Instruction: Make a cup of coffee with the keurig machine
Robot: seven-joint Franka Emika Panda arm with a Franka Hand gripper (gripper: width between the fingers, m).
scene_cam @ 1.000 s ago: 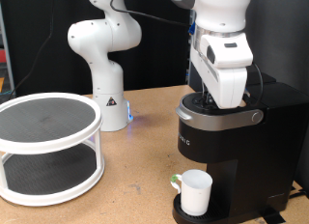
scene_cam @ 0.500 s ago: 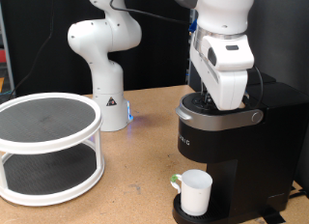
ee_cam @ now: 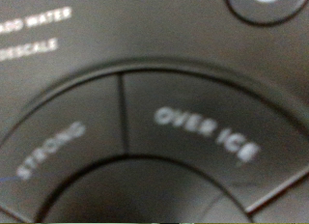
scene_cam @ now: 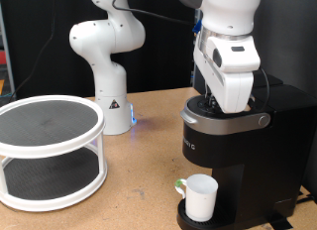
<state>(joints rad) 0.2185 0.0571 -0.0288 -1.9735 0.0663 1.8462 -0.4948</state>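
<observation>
Coffee has a place to land: the cup (scene_cam: 200, 196) sits under the spout of the machine (scene_cam: 238, 156), on its tray. The gripper (scene_cam: 230, 107) presses down on the top, fingers hidden, so wide or narrow cannot be told. Only the wrist view shows the buttons (ee_cam: 198, 137), reading STRONG and OVER ICE.

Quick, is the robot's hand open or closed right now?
Gripper: pressed down on top of the keurig machine; fingers hidden, so open or closed cannot be told.
</observation>
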